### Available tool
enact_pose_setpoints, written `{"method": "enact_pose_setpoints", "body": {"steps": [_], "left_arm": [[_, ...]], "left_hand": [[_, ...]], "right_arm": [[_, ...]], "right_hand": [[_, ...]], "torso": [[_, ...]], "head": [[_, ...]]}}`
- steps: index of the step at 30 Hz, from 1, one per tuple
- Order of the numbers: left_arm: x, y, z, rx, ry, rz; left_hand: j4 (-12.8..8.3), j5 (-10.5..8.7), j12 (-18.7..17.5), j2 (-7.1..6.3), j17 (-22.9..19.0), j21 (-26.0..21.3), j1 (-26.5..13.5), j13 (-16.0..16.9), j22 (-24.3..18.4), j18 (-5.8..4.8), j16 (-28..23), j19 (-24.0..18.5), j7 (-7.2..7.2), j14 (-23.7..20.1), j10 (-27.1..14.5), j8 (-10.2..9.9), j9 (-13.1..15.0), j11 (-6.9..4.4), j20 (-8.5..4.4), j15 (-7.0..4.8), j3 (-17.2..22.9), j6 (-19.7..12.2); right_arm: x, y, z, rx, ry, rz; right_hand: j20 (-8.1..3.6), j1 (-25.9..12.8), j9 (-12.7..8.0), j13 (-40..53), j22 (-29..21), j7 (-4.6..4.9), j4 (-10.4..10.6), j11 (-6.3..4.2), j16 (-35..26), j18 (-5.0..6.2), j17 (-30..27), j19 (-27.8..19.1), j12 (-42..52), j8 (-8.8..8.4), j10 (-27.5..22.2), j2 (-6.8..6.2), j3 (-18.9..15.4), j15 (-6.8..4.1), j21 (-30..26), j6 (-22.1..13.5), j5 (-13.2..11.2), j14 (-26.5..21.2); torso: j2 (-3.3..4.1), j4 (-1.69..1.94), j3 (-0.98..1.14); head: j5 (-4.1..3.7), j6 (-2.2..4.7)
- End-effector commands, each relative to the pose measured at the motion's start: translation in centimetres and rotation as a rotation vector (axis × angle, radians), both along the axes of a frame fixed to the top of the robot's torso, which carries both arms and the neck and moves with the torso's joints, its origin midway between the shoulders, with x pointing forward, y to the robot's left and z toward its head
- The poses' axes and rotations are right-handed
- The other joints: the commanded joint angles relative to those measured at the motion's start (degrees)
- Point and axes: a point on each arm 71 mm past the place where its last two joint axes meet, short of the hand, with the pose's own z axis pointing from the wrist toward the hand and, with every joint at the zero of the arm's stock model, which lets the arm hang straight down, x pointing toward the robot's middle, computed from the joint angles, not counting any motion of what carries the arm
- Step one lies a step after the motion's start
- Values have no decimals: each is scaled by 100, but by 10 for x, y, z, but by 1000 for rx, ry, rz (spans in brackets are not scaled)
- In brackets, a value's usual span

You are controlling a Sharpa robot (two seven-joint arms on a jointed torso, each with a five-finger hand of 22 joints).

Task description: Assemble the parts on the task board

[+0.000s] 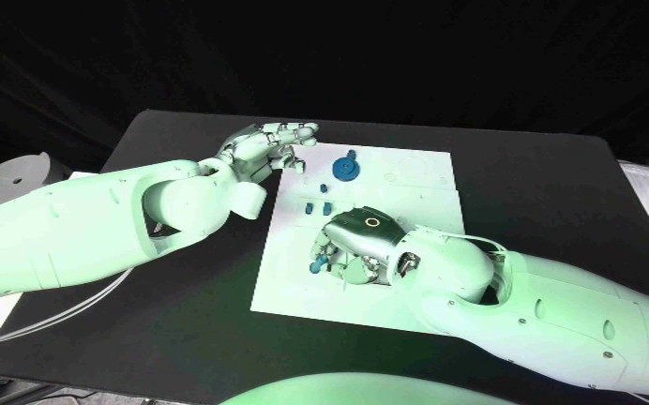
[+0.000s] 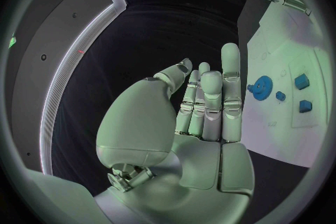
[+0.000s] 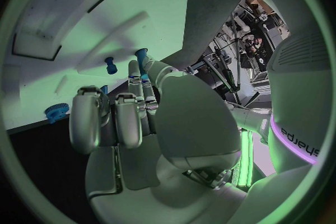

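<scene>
The task looks barely begun. On the white board (image 1: 406, 199), centre frame, the blue gear (image 1: 346, 169) and small pieces (image 1: 317, 206) lie loose. The right hand (image 1: 358, 241) curls over pieces, its grasp unclear; the left hand (image 1: 264, 150) hovers upper left, fingers released.

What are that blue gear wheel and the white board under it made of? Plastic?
The blue gear looks like matte plastic, possibly printed: one even colour, no metallic shine, toothed rim visible in the left wrist view. The task board looks like a flat, rigid white sheet with a dull finish; plastic or painted panel, I cannot tell which.
</scene>
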Motion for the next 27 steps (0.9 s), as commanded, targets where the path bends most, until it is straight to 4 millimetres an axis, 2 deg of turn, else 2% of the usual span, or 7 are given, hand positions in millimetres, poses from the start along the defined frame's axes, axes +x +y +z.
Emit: {"method": "enact_pose_setpoints", "body": {"steps": [1, 9, 12, 15, 18, 19, 27], "left_arm": [[-1, -2, 1, -11, -9, -20], [-1, -3, 1, -11, -9, -22], [-1, -3, 1, -11, -9, -22], [-1, -3, 1, -11, -8, -22], [-1, -3, 1, -11, -7, -23], [-1, -3, 1, -11, -7, -23], [-1, -3, 1, -11, -5, -26]], "left_hand": [[-11, 18, 14, 33, -6, -39, -31, -9, -8, 107, 23, -16, -5, -47, -44, -9, 5, -13, 39, 7, -31, -30], [-12, 18, 22, 33, -19, -41, -36, -10, -9, 107, 22, -17, -4, -53, -50, -8, 6, -12, 40, 9, -38, -32], [-12, 18, 22, 33, -19, -41, -36, -10, -9, 107, 22, -17, -4, -53, -50, -8, 6, -12, 40, 9, -38, -32], [-12, 18, 22, 33, -19, -41, -36, -10, -9, 107, 22, -17, -4, -53, -50, -8, 6, -12, 40, 9, -38, -32], [-12, 18, 22, 33, -19, -41, -36, -10, -9, 107, 22, -17, -4, -53, -50, -8, 6, -12, 40, 9, -38, -32], [-12, 18, 22, 33, -19, -41, -36, -10, -9, 107, 22, -17, -4, -53, -50, -8, 6, -12, 40, 9, -38, -32], [-12, 18, 22, 33, -19, -41, -36, -10, -9, 107, 22, -17, -4, -53, -50, -8, 6, -12, 40, 9, -38, -32]], "right_arm": [[-1, 0, -6, -77, 0, 0], [-3, 7, -6, -95, -20, 3], [-3, 8, -6, -86, -30, 2], [-4, 9, -5, -73, -34, 2], [-4, 10, -5, -57, -37, 3], [-4, 10, -5, -50, -38, 3], [-4, 8, -1, 12, -65, -8]], "right_hand": [[-34, 0, 12, 1, -8, 44, -12, 43, 14, 45, 346, -11, -33, 28, -2, 24, -3, 3, -7, 38, 16, 382], [-26, -50, 13, 1, -21, 47, 0, 51, 8, 48, 339, -19, -70, 7, 3, -6, -37, 12, -19, 26, 15, 379], [-9, -130, -13, -17, -33, 76, 32, 90, -5, 49, 322, -27, -171, -78, -109, -76, -82, 38, -32, -91, 12, 373], [63, -277, -64, -34, -113, 134, 105, 205, -55, 56, 253, -63, -247, -175, -577, -226, -197, 130, -103, -295, 0, 356], [142, -354, -140, -27, -195, 126, 136, 290, -102, 76, 189, -101, -227, -177, -1058, -317, -394, 206, -176, -582, 6, 340], [160, -368, -166, -23, -214, 85, 145, 315, -113, 86, 173, -109, -225, -173, -1179, -338, -483, 239, -194, -675, 10, 336], [251, -295, -220, -14, -272, 68, 209, 412, -146, 104, 119, -133, -201, -163, -1609, -311, -938, 310, -245, -905, 15, 322]], "torso": [[2, 1, -4], [0, 1, -6], [-1, 4, -7], [-1, 4, -10], [-3, 3, -10], [-4, 2, -9], [-3, 1, -2]], "head": [[-2, -6], [-14, 4], [-16, 4], [-13, 1], [-13, 3], [-12, 2], [-22, 11]]}}
